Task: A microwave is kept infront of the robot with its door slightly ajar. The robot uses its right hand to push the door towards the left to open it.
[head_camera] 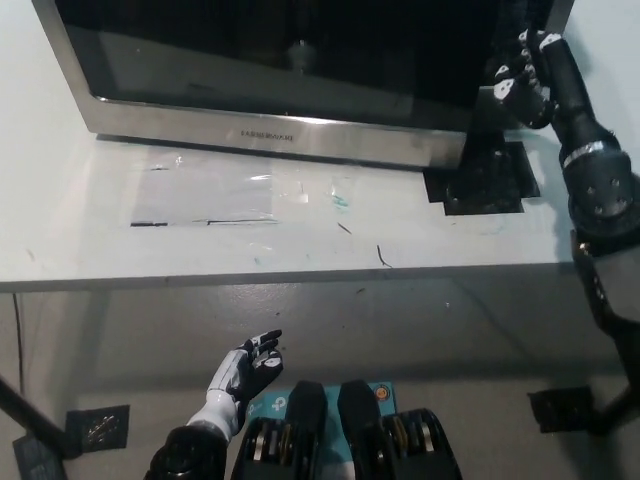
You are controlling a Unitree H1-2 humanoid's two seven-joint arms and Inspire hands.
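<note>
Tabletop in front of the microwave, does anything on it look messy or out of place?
Yes. The white table has a wrinkled clear film stuck below the microwave door, dark scuff marks near its front edge, and black tape patches by the microwave's right corner.

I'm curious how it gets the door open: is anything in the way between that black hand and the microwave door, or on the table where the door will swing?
Nothing visible. The right hand is already at the right edge of the microwave door. The table before the door carries only flat tape and marks. The left hand rests low, below the table edge.

Right robot hand [522, 77] at microwave [270, 70] door's right edge.
</note>
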